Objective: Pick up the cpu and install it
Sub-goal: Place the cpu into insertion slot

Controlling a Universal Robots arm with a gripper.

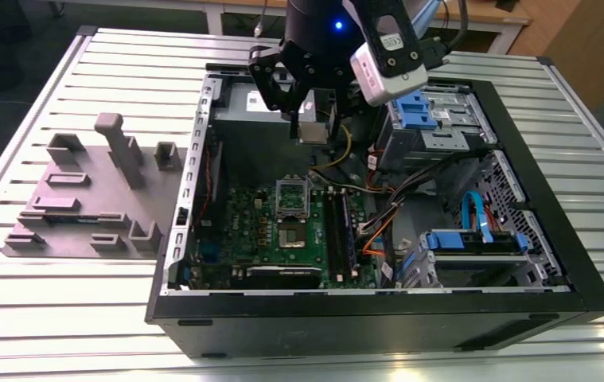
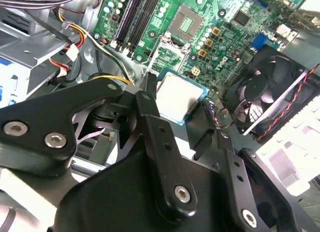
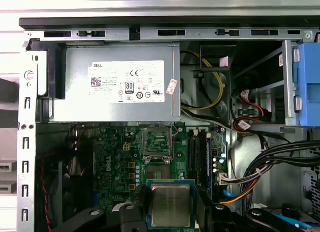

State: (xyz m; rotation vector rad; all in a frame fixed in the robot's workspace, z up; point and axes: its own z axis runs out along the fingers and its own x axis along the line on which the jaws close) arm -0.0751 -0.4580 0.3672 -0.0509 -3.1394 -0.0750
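Black gripper [image 1: 310,119] of jointed bars, silver screws [image 2: 182,193] at its pivots, blue light [image 1: 337,25] above gripper, silver camera box [image 1: 389,57] beside gripper

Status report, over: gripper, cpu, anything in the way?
Gripper shut on cpu. Cpu held above case, not in socket. Socket open, nothing seen on it.

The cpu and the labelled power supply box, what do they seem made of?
The cpu: probably metal on top, silver-grey with a dull sheen; its thin blue-green rim looks like circuit board. The power supply box: likely sheet metal, matte grey, with a paper label.
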